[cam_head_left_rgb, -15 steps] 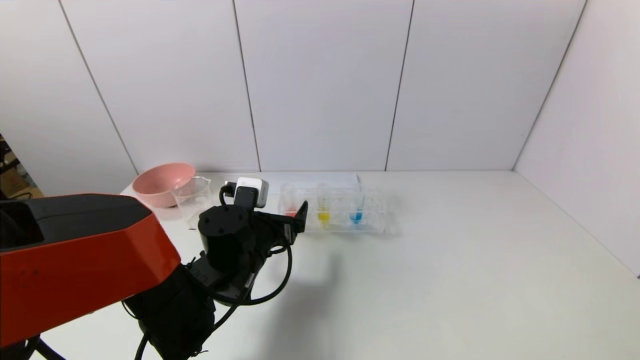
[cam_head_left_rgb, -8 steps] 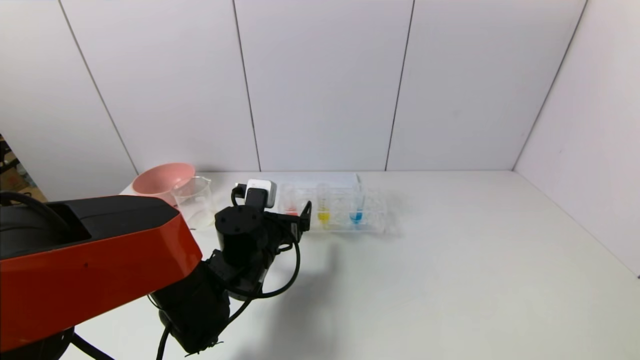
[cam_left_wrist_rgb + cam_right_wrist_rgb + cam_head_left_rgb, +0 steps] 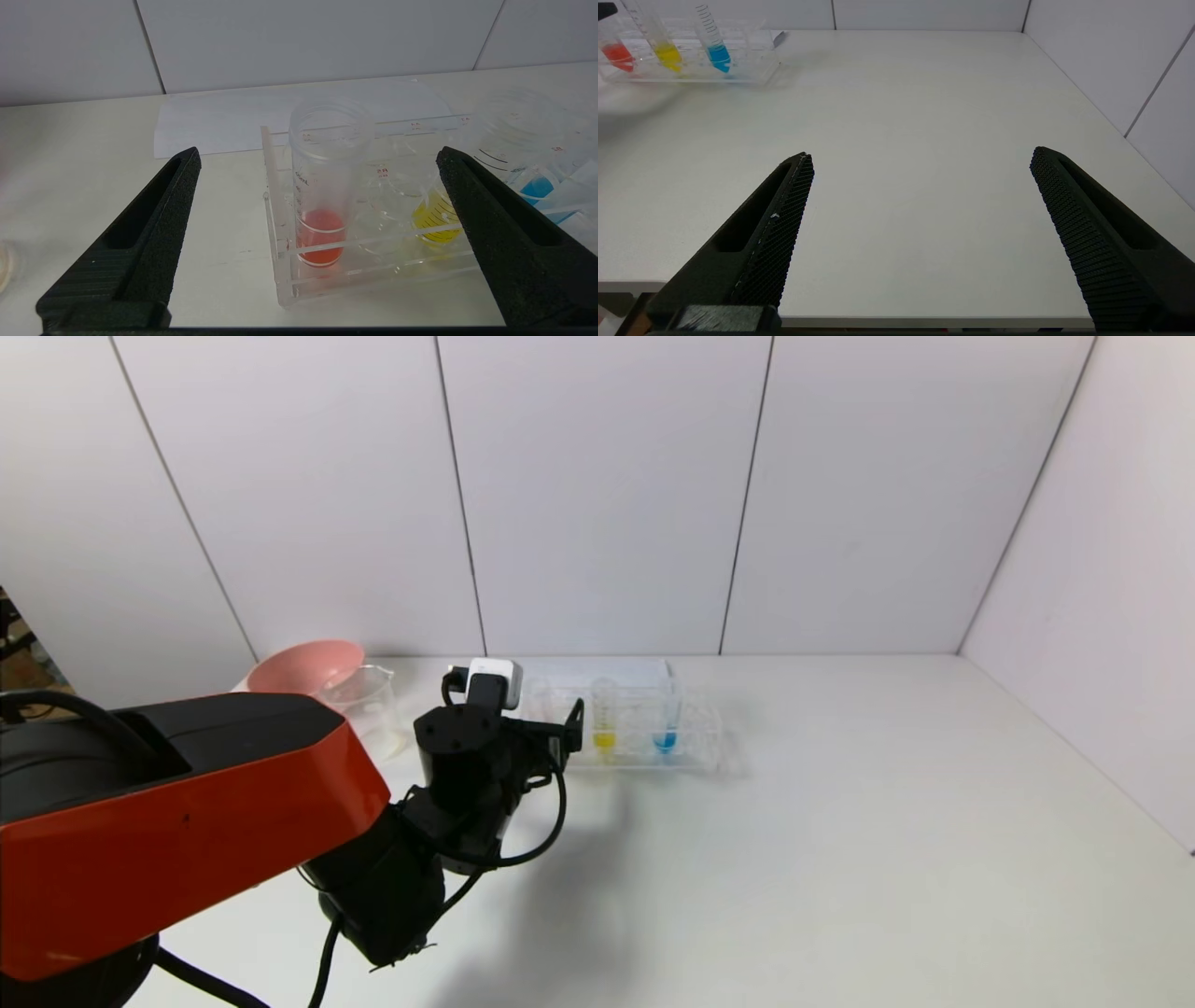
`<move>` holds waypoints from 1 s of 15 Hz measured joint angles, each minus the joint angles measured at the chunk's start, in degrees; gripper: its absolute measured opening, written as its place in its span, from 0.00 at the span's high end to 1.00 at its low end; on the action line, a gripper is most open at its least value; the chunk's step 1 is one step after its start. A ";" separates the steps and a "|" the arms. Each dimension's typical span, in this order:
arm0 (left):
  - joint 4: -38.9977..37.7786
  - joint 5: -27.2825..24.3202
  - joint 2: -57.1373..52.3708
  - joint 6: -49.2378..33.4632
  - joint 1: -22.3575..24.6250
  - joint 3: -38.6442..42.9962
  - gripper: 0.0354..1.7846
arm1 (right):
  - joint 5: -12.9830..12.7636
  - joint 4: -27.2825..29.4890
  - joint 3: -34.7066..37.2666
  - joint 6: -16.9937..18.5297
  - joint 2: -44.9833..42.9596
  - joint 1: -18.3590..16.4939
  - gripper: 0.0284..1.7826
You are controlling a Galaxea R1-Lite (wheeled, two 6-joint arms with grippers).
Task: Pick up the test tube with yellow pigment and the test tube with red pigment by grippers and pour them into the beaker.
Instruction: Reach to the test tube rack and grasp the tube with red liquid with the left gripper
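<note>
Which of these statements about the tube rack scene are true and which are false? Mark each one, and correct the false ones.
1. The left gripper is open, with the test tube with red pigment between its fingers but not gripped. True.
2. The test tube with yellow pigment lies flat on the table. False: it stands in the rack.
3. The right gripper holds the blue tube. False: it is open over bare table.
4. The beaker stands beside the pink bowl. True.
</note>
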 joint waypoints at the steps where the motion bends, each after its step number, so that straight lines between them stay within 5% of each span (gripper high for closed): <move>1: 0.13 -0.02 0.24 0.00 0.09 -0.48 0.01 | 0.00 0.00 0.00 0.02 -0.01 0.00 0.05; 15: 1.76 -0.27 2.51 0.06 1.01 -3.83 0.01 | 0.02 0.00 0.02 0.02 -0.01 0.00 0.05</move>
